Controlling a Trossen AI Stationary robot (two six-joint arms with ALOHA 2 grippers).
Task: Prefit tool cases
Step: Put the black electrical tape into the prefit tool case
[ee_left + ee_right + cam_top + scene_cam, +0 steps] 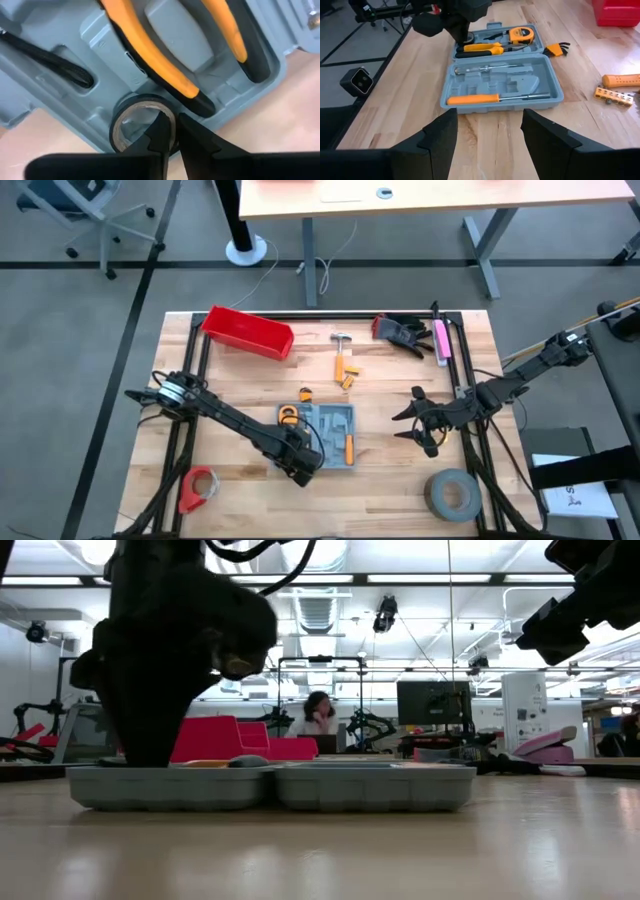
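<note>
Bare wood between tool case and right end effector, seemingly unobstructed.

An open-plan lab: desks, monitor, ceiling strip lights.

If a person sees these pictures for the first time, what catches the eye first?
The open grey-blue tool case lies at the table's middle, with orange-handled pliers in its recesses. The left gripper pinches a small black tape roll at the case's edge. The right gripper waits open beside it.

Red bin, hammer, gloves, grey tape roll, red tape dispenser on bench.
</note>
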